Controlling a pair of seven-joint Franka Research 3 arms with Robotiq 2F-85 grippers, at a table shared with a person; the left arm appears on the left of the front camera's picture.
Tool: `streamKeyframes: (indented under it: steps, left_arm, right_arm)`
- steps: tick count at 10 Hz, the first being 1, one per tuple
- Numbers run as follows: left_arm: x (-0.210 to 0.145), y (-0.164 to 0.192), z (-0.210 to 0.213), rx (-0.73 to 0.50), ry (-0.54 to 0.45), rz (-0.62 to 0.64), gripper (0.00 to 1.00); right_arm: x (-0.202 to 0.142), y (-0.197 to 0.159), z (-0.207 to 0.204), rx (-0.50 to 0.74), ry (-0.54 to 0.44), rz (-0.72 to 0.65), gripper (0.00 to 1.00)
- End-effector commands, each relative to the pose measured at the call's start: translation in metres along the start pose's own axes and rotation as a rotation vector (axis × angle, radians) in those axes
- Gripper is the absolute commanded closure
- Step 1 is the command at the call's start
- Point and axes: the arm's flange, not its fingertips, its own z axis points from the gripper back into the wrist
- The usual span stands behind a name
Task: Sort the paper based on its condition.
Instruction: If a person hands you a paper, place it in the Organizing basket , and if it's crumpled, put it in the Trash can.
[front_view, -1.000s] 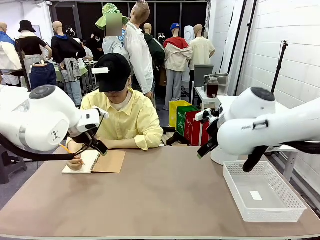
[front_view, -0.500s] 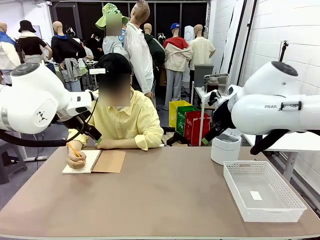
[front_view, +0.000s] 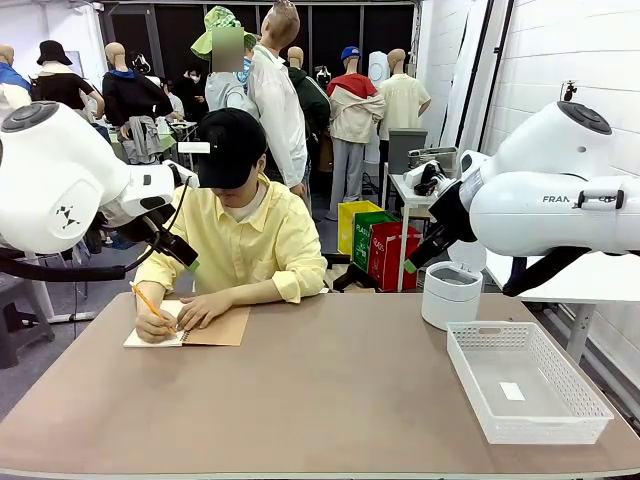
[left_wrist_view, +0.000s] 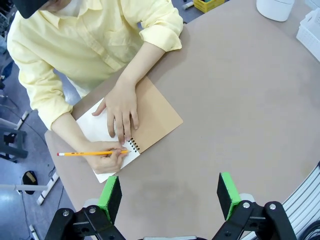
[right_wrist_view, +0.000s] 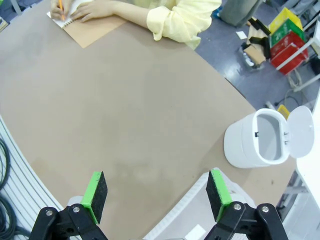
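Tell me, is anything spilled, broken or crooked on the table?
Nothing stands out. The spiral notebook lies flat under the person's hand. The white mesh basket sits level with a small white tag inside. The white bin stands upright, its lid open.

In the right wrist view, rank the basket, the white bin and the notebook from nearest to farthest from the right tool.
1. The basket, directly below the right tool, at the picture's bottom edge.
2. The white bin, lid open, off to the picture's right.
3. The notebook, farthest off, at the picture's upper left.
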Motion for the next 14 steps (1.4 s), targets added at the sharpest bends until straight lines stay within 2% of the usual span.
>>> streamKeyframes:
  steps: [1, 2, 4, 8, 14]
  left_arm:
    - [-0.001, 0.002, 0.001, 0.001, 0.014, -0.011, 0.0]
    - [0.0, 0.001, 0.002, -0.001, 0.018, -0.013, 0.0]
    - [-0.004, -0.004, 0.012, -0.023, 0.043, -0.006, 0.0]
    - [-0.009, -0.006, 0.02, -0.025, 0.045, 0.003, 0.0]
    - [-0.008, -0.005, 0.019, -0.013, 0.045, -0.004, 0.0]
  right_arm:
    - [0.002, -0.001, -0.002, 0.037, 0.0, 0.015, 0.0]
    - [0.003, -0.001, -0.002, 0.04, -0.008, 0.021, 0.0]
    - [0.008, -0.003, 0.002, 0.079, -0.113, 0.05, 0.0]
    - [0.012, 0.0, 0.0, 0.089, -0.157, 0.068, 0.0]
    - [0.014, 0.006, 0.006, 0.058, -0.124, 0.057, 0.0]
